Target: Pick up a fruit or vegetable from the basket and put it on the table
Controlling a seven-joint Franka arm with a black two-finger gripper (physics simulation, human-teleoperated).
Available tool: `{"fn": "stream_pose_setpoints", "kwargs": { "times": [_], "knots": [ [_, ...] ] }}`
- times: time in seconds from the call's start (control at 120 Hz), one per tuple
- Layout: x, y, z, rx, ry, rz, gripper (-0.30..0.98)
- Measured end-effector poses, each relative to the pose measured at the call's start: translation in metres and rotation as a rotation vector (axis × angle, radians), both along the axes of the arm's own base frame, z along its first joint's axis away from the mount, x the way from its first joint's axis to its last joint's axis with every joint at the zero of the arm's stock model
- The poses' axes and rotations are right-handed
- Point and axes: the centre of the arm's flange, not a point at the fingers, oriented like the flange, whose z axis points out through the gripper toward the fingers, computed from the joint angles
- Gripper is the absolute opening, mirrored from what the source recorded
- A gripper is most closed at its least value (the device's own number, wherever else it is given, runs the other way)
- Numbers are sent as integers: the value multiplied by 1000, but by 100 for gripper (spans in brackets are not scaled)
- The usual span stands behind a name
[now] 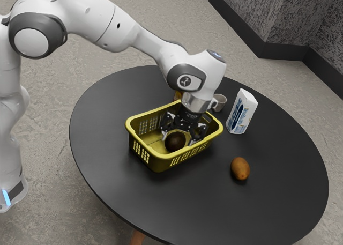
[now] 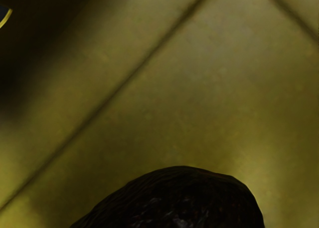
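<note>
Walls of a yellow basket block sideways passage; black tabletop lies open between it and a brown fruit.

A white carton with blue print stands near a small grey cup, which is on its side toward the exterior view's left. A brown oval fruit lies apart from both, nearer the camera. Beyond, a speckled grey wall meets a mottled beige-grey floor.
</note>
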Motion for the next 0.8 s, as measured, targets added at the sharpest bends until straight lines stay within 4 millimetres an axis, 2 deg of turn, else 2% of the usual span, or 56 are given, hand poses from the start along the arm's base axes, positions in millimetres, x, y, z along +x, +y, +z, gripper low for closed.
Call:
{"fn": "stream_pose_setpoints", "kwargs": {
  "times": [0.125, 0.275, 0.358, 0.575, 0.7, 0.8],
  "knots": [
    [1, 0, 0, 1, -3, 4, 65],
    [2, 5, -5, 5, 5, 8, 43],
    [2, 4, -5, 6, 5, 6, 36],
    [1, 5, -3, 7, 8, 1, 35],
    [0, 7, 14, 1, -16, -2, 35],
    [3, 11, 51, -13, -73, -4, 35]
  ]
}}
